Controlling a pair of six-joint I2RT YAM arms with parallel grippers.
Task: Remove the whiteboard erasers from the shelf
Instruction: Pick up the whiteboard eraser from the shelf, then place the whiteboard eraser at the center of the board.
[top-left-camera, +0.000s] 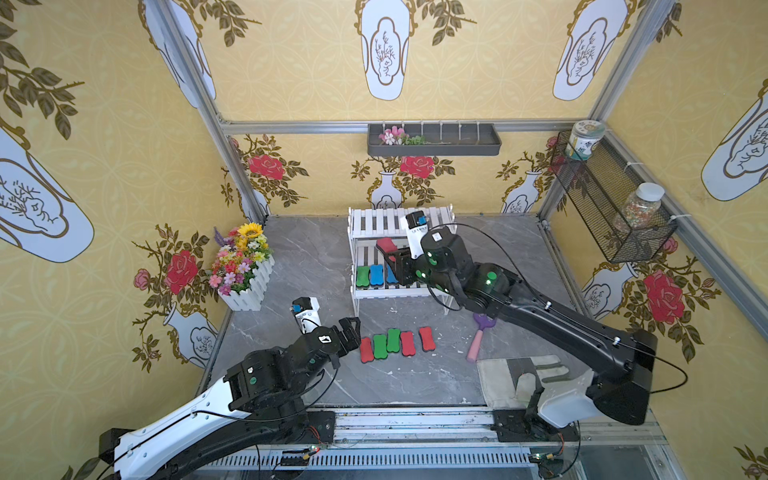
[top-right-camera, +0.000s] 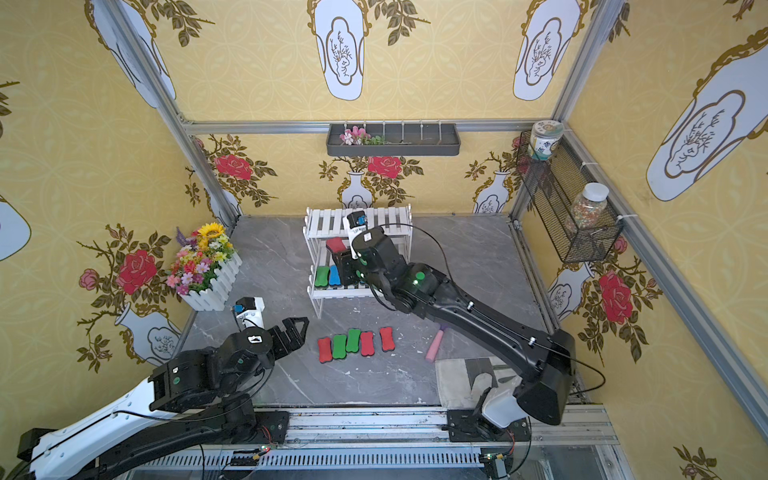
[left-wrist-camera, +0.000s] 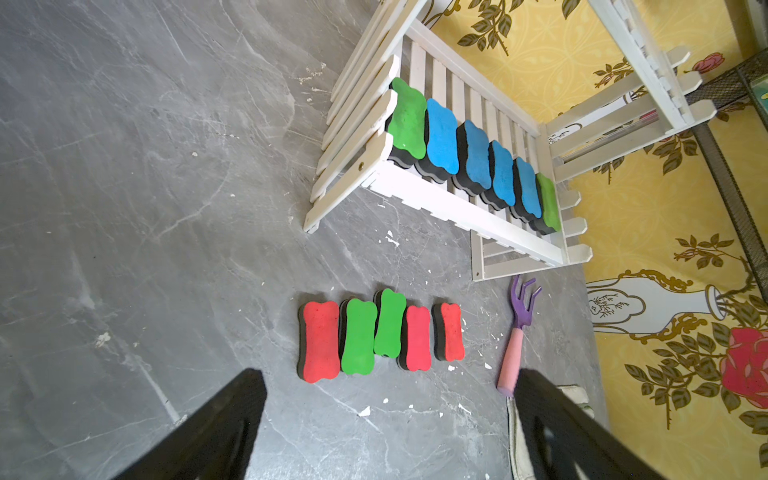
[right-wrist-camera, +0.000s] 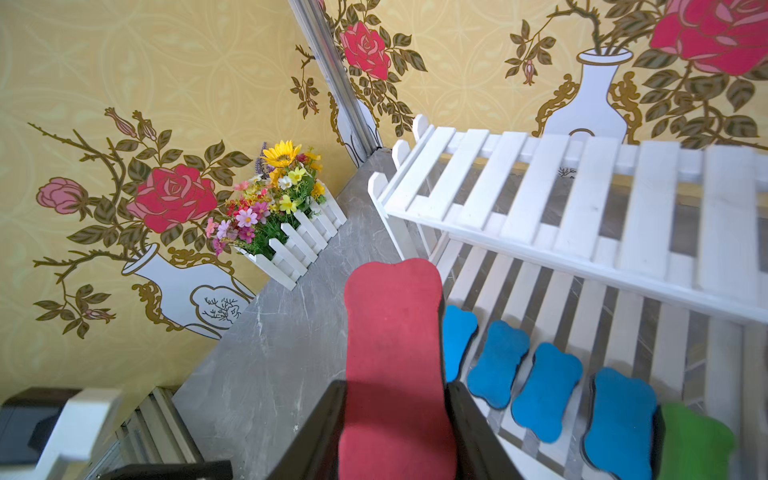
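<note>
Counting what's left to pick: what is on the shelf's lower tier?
Six in a row: green eraser, four blue erasers, second green eraser. The right claw, holding a red eraser, hides much of the row in both top views.

No legible text anywhere. Sticker (top-left-camera: 417, 230) on right wrist camera mount (top-left-camera: 407, 222): print too small. Jar label (top-left-camera: 585, 143), wire basket (top-left-camera: 602, 208): characters unreadable.
</note>
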